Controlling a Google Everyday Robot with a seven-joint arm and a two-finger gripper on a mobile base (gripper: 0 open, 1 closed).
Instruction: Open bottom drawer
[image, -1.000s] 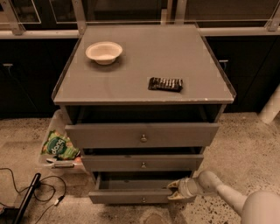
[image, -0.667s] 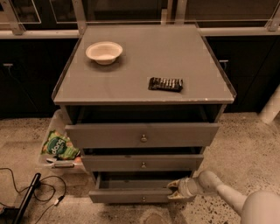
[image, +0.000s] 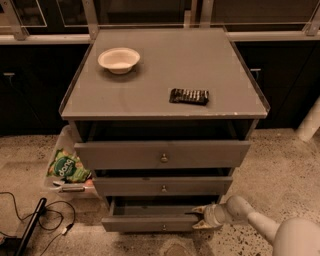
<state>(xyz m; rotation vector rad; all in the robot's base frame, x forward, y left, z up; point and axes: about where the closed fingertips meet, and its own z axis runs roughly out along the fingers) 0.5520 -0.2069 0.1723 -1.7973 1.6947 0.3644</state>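
Already part-way out: the bottom drawer (image: 145, 223) stands ajar at the foot of the cabinet (image: 80, 107), with the gripper (image: 197, 218) at its right end.

The drawer front sits forward of the two drawers above, leaving a dark gap behind its top edge, so the task looks well along but probably not finished. The gripper comes in low from the right, level with the front, a fair place for dragging it outward without using the small knob (image: 164, 227). Its fingers (image: 196, 210) stand apart, one above and one below the front's right end. They seem to straddle it rather than clamp it, though in this dim corner contact is uncertain.
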